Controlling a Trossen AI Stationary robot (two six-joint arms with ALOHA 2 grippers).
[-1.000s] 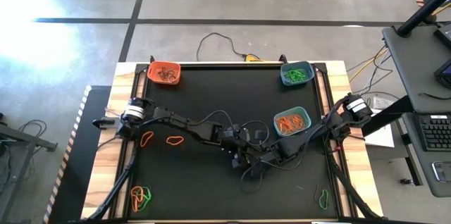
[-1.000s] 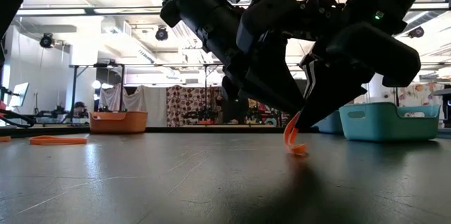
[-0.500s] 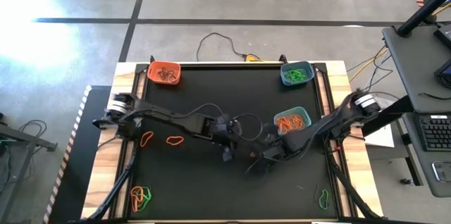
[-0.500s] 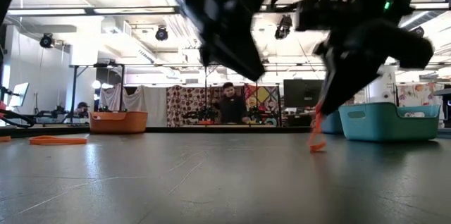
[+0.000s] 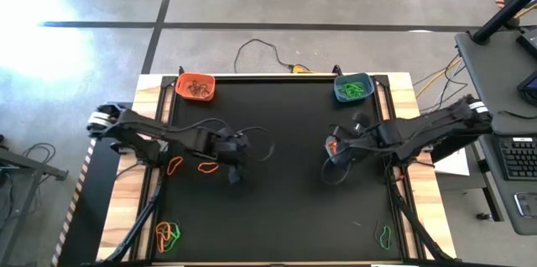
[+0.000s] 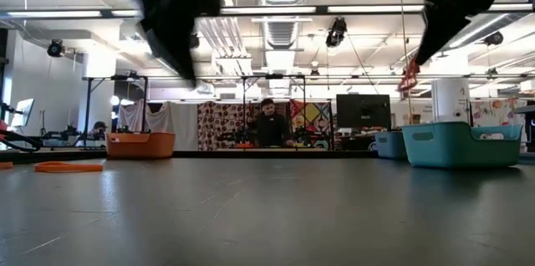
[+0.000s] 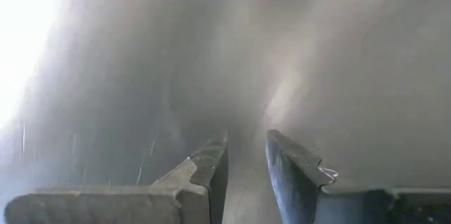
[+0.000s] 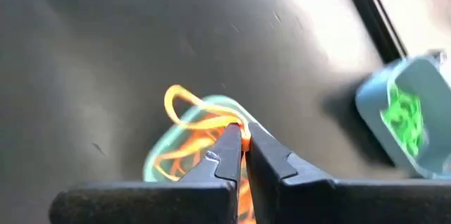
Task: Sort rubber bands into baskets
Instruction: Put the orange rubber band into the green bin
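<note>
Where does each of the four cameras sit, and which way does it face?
High: overhead, looking down; both arms, left claw open and empty.
Low: table height, facing the room; right claw holds an orange rubber band.
Left wrist: looks past its fingers at the mat.
Right wrist: looks down at the teal basket.
Shared: low and right wrist show that band.

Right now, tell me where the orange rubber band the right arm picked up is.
The orange rubber band is pinched in the right gripper, hanging directly above the basket of orange bands on the table's right side in the high view.
</note>
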